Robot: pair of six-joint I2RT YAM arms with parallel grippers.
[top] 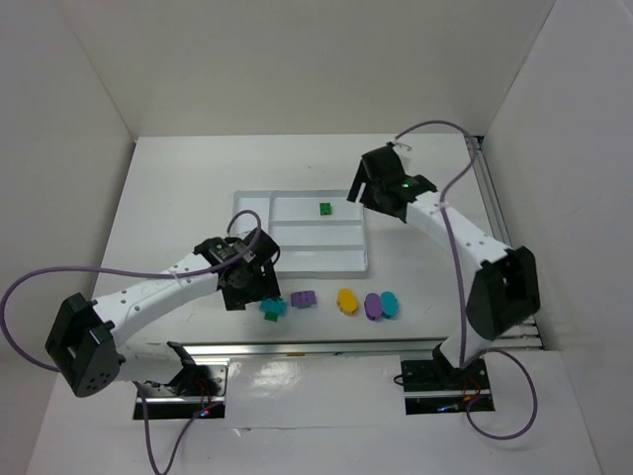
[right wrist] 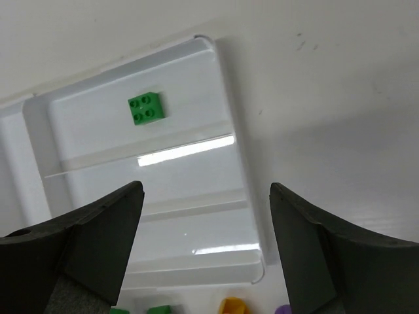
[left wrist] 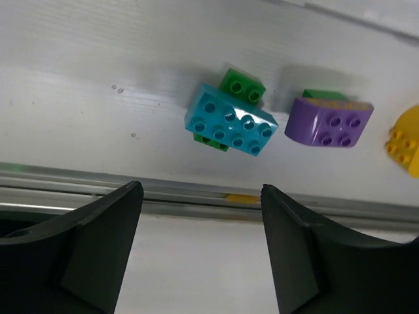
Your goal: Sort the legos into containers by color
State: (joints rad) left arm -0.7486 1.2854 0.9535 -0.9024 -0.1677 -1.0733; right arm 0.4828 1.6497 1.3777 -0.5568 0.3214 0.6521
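The white tray point(top: 316, 252) lies mid-table with one green brick point(top: 324, 208) in its far long section; the right wrist view shows that brick point(right wrist: 146, 108) in the tray point(right wrist: 226, 111). In front of the tray lie a teal brick point(top: 273, 308) stacked on a green one, a purple brick point(top: 304, 297), a yellow oval point(top: 346, 300), a purple oval point(top: 373, 306) and a teal oval point(top: 390, 303). My left gripper point(top: 259, 287) is open and empty just left of the teal brick point(left wrist: 231, 120). My right gripper point(top: 361, 188) is open and empty above the tray's far right corner.
The left wrist view shows a green brick point(left wrist: 242, 85) under the teal one, the purple brick point(left wrist: 330, 121) and the yellow oval point(left wrist: 406, 140). A metal rail point(top: 346, 344) runs along the table's near edge. White walls enclose the table.
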